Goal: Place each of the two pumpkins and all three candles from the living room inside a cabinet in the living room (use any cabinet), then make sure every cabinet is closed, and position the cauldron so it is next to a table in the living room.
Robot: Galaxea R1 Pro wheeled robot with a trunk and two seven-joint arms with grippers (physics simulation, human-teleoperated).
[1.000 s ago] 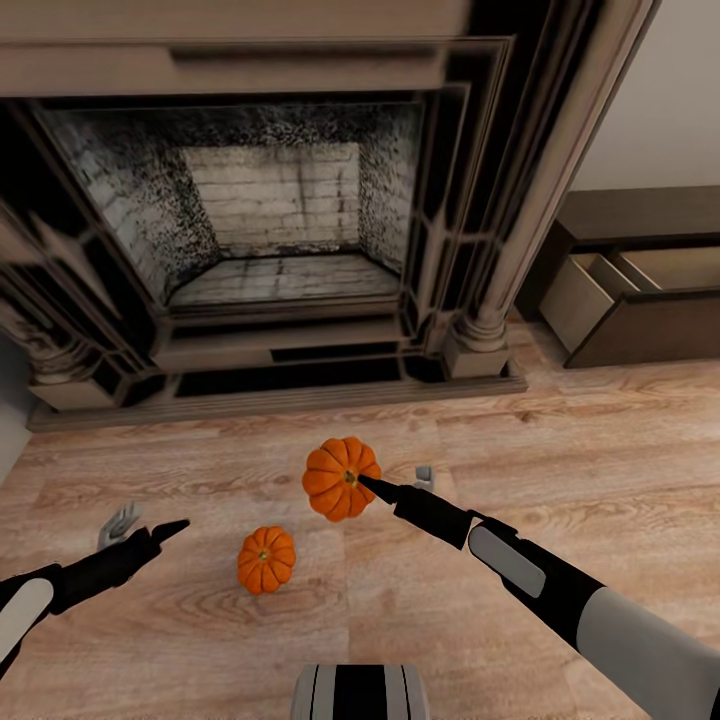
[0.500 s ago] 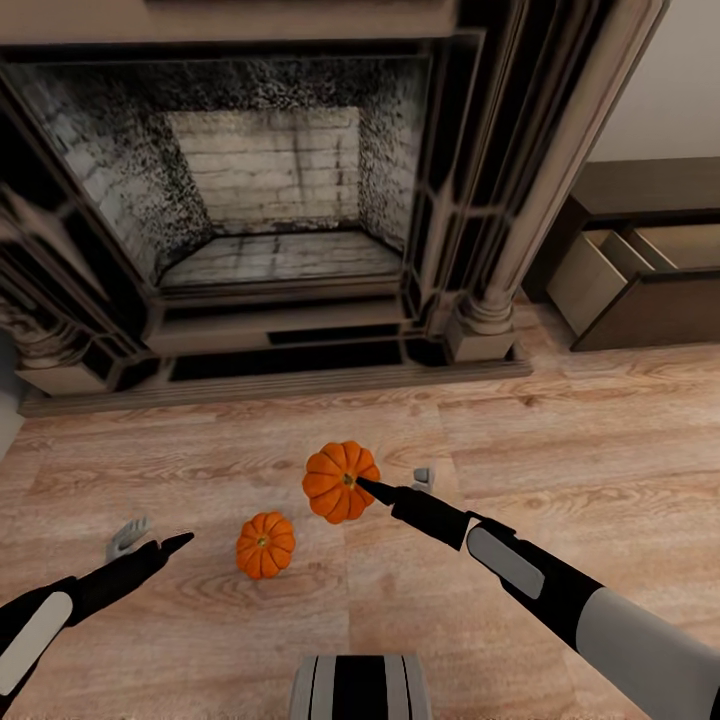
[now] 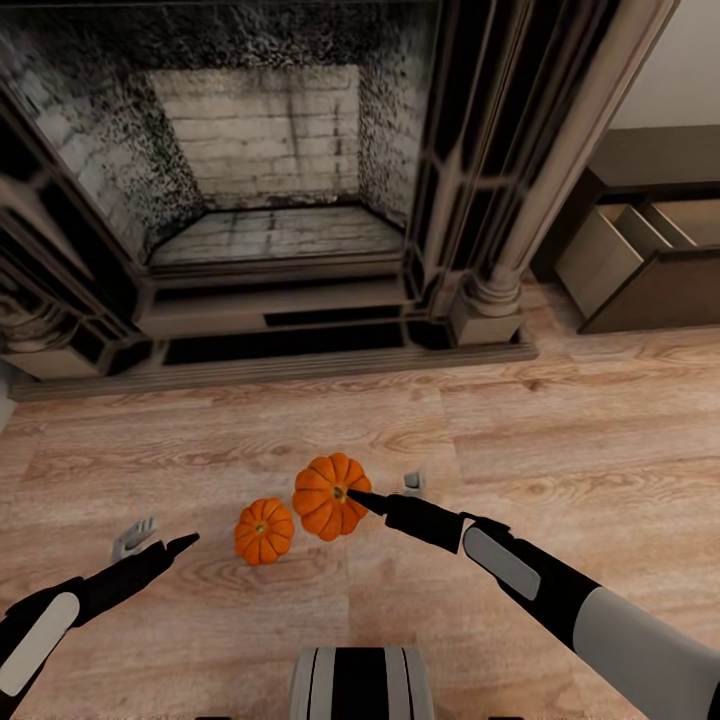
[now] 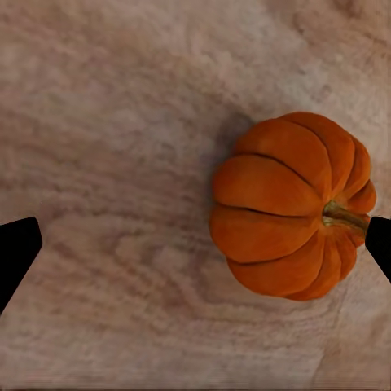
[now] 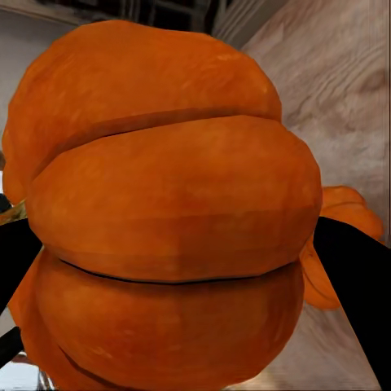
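1. Pumpkins: the larger pumpkin (image 3: 332, 496) sits pinched in the right gripper (image 3: 362, 497) jaws above the floor (image 3: 560, 440).
2. Smaller pumpkin (image 3: 264, 531) rests at its 8 o'clock.
3. Left gripper (image 3: 160, 540) jaws spread.
4. Cabinet (image 3: 650, 270) drawer open, 2 o'clock.

Pumpkin (image 3: 330, 497) in R gripper (image 3: 385, 492)

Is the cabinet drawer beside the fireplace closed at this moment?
No, the cabinet drawer stands pulled out, showing its pale interior.

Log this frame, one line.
right gripper: shut on larger pumpkin | left gripper: open over smaller pumpkin | cabinet: drawer open
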